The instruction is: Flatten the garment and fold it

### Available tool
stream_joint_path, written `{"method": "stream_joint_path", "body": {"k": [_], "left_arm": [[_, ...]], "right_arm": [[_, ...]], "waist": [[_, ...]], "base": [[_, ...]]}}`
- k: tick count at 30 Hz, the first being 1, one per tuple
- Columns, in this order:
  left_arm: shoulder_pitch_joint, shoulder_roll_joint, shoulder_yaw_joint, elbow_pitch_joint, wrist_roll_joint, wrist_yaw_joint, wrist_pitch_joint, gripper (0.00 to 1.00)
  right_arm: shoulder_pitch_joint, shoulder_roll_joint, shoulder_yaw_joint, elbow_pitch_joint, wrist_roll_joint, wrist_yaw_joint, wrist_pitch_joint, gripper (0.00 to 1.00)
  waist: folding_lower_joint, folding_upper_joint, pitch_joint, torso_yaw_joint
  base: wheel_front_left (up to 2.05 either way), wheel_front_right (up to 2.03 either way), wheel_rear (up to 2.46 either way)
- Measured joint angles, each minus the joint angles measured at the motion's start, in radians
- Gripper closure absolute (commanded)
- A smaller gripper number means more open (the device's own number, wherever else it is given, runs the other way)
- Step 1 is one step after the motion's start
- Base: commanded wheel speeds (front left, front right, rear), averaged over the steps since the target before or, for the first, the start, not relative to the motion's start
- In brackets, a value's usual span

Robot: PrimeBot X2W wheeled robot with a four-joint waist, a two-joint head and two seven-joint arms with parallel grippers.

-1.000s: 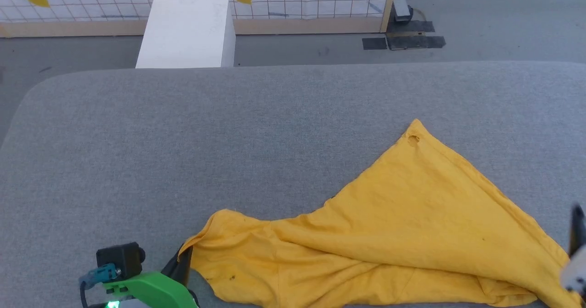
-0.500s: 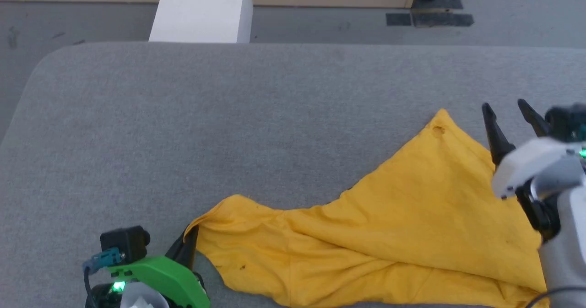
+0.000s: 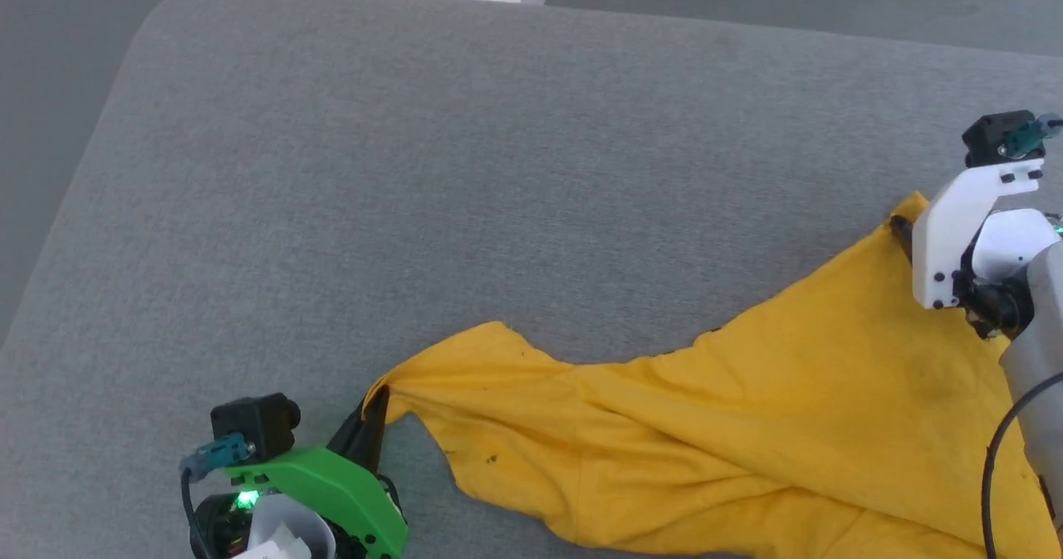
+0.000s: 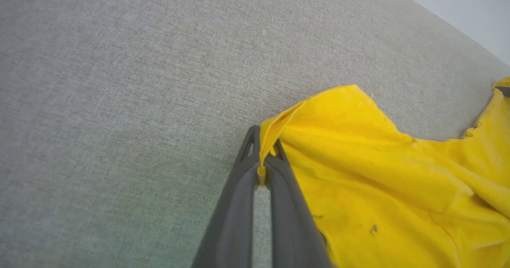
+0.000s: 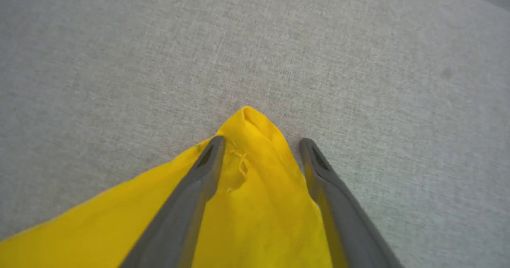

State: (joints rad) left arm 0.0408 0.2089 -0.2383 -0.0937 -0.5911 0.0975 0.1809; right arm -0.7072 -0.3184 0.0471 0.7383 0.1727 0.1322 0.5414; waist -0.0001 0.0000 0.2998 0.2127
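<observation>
We found the left gripper clenched on one shirt corner, the right gripper spread astride the far corner; bare tabletop lay beyond.

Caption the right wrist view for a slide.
Open right gripper brackets the pointed corner of the yellow T-shirt, small hole between its fingers, on a grey fabric surface.

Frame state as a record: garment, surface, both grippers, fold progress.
garment: bright yellow cotton T-shirt, crumpled, pulled out between two corners, not flat
surface: grey fabric surface
left gripper: shut on one T-shirt corner
right gripper: open, fingers straddling the far corner, next to a small hole
fold: not started
</observation>
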Motion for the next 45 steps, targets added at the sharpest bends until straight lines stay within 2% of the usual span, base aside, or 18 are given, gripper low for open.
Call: {"method": "stream_joint_path", "body": {"k": [1,2,3,4,5,9,15,18,25,30,33,38,41,45], "left_arm": [[0.0,0.0,-0.001,0.002,0.0,0.0,-0.002,1.0],[0.0,0.0,-0.001,0.004,0.0,0.0,-0.002,1.0],[0.0,0.0,-0.001,0.005,0.0,0.0,-0.002,1.0],[0.0,0.0,-0.001,0.006,0.0,0.0,-0.002,1.0],[0.0,0.0,-0.001,0.007,0.0,0.0,-0.002,1.0],[0.0,0.0,-0.001,0.009,-0.001,0.0,-0.002,1.0],[0.007,0.006,0.002,0.007,-0.002,0.008,-0.002,1.0],[0.021,0.012,0.006,0.002,-0.002,0.011,-0.002,1.0],[0.069,0.024,0.03,-0.019,-0.011,0.029,0.001,1.0],[0.079,0.03,0.063,-0.022,-0.018,0.037,-0.034,1.0],[0.079,0.017,0.098,-0.021,-0.033,0.045,-0.094,1.0],[0.061,0.035,0.137,-0.026,-0.032,0.05,-0.139,1.0],[-0.015,0.063,0.158,-0.047,-0.034,0.024,-0.142,1.0],[-0.17,0.12,0.168,-0.058,-0.045,-0.019,-0.107,1.0]], "right_arm": [[-0.009,-0.001,-0.001,0.001,-0.008,0.0,0.017,0.0],[-0.02,-0.002,-0.001,0.001,-0.018,0.0,0.032,0.16],[-0.026,-0.002,-0.003,0.0,-0.024,0.0,0.038,0.67],[-0.031,-0.001,-0.011,0.0,-0.03,0.0,0.045,0.89],[-0.031,0.002,-0.016,-0.002,-0.04,0.0,0.05,1.0],[-0.012,0.013,-0.026,-0.028,-0.065,0.0,0.005,1.0],[0.124,0.055,-0.059,-0.134,-0.05,0.0,-0.311,1.0],[0.221,0.087,-0.092,-0.18,-0.019,0.0,-0.432,1.0],[0.477,0.18,-0.174,-0.365,0.038,0.0,-0.597,1.0],[0.622,0.239,-0.23,-0.508,0.067,0.0,-0.61,1.0],[0.696,0.251,-0.254,-0.581,0.067,0.0,-0.58,1.0],[0.732,0.261,-0.253,-0.705,0.045,0.0,-0.527,1.0],[0.721,0.236,-0.236,-0.772,0.017,0.0,-0.473,1.0],[0.616,0.131,-0.183,-0.832,0.012,0.0,-0.376,1.0]], "waist": [[0.0,0.0,0.004,0.005],[0.0,0.0,0.009,0.009],[0.0,0.0,0.012,0.012],[0.0,0.0,0.015,0.013],[0.0001,0.0,0.015,0.012],[0.0,0.0,0.006,0.002],[0.0,0.0,-0.034,-0.031],[0.0,0.0,-0.061,-0.051],[0.0001,0.0,-0.121,-0.121],[0.0,0.0,-0.154,-0.182],[0.0,0.0,-0.174,-0.217],[0.0,0.0,-0.204,-0.277],[0.0,0.0,-0.216,-0.304],[0.0,0.0,-0.215,-0.33]], "base": [[0.0,0.0,0.0],[0.0,0.0,0.0],[0.0,0.0,0.0],[0.0,0.0,0.0],[0.0,0.0,0.0],[0.0,0.0,0.0],[0.0,0.0,0.0],[0.0,0.0,0.0],[0.0,0.0,0.0],[0.0,0.0,0.0],[0.0,0.0,0.0],[0.0,0.0,0.0],[0.0,0.0,0.0],[0.0,0.0,0.0]]}}
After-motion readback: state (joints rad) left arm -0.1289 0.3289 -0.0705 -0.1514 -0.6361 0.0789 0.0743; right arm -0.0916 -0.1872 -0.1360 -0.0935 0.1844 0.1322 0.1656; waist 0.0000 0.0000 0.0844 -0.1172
